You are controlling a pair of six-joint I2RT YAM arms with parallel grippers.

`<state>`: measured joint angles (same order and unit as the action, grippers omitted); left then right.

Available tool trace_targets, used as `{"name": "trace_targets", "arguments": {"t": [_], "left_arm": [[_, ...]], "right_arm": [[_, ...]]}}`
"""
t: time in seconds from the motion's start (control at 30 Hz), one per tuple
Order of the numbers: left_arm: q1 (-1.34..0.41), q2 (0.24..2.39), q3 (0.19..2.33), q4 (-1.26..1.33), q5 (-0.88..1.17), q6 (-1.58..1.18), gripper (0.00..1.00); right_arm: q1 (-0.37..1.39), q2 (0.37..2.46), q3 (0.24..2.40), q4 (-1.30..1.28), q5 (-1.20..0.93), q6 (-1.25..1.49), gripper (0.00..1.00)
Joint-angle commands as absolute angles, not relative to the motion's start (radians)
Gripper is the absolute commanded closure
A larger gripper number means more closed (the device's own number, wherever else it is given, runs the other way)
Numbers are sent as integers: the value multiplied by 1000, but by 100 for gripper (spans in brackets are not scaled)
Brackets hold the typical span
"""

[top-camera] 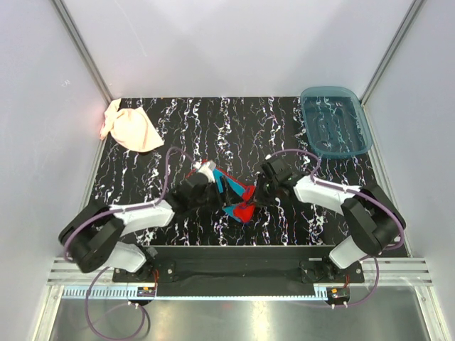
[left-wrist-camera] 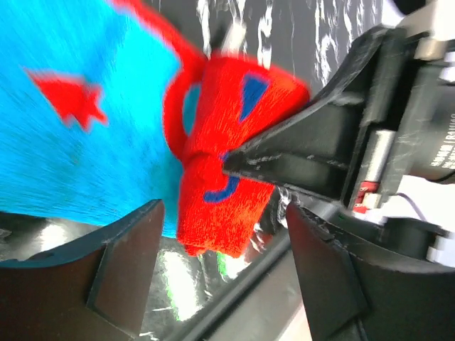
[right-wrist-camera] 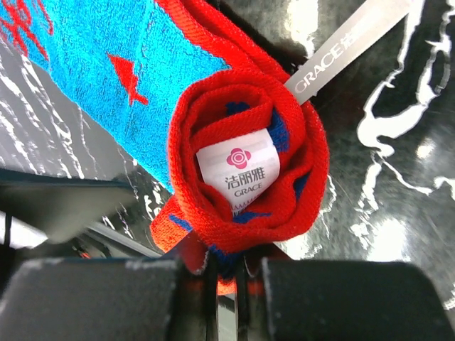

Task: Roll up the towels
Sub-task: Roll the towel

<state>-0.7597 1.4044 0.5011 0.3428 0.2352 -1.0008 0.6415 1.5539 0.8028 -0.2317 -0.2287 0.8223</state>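
Right pincer [right-wrist-camera: 226,273] on towel [right-wrist-camera: 206,106], label [right-wrist-camera: 242,170] inside

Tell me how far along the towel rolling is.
Done: nothing finished. In hand: the blue towel is partly rolled at its red end, pinched by the right gripper; the left gripper stands open around it. Remaining: its flat tail, plus the crumpled pink towel.

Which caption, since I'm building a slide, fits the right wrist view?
Right end effector pinches the rolled red end of the blue towel, label showing inside.
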Motion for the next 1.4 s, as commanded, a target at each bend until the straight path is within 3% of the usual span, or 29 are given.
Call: {"name": "trace_targets", "arguments": {"t": [0.0, 0.1, 0.3, 0.8, 1.03, 1.17, 1.3, 1.37], "left_arm": [[-831, 1296, 606, 5, 3, -712, 26], [-1001, 1240, 678, -58, -293, -564, 26], [-1267, 1246, 689, 63, -532, -321, 25], [-1393, 1554, 779, 138, -588, -241, 28], [-1393, 1623, 807, 169, -551, -224, 48], [-1394, 1614, 790, 179, -557, -236, 97], [-1382, 1597, 767, 189, -536, -259, 100], [-1368, 1582, 759, 193, -500, -276, 100]], "right_arm": [[646, 1562, 885, -389, -192, 779, 99], [646, 1597, 934, -468, -219, 766, 99], [646, 1644, 1026, -595, -242, 730, 98], [646, 1632, 1068, -663, -264, 718, 96], [646, 1623, 1062, -667, -278, 724, 97], [646, 1617, 1062, -675, -279, 724, 96], [646, 1606, 1063, -677, -287, 726, 94], [646, 1598, 1063, -681, -284, 727, 84]]}}
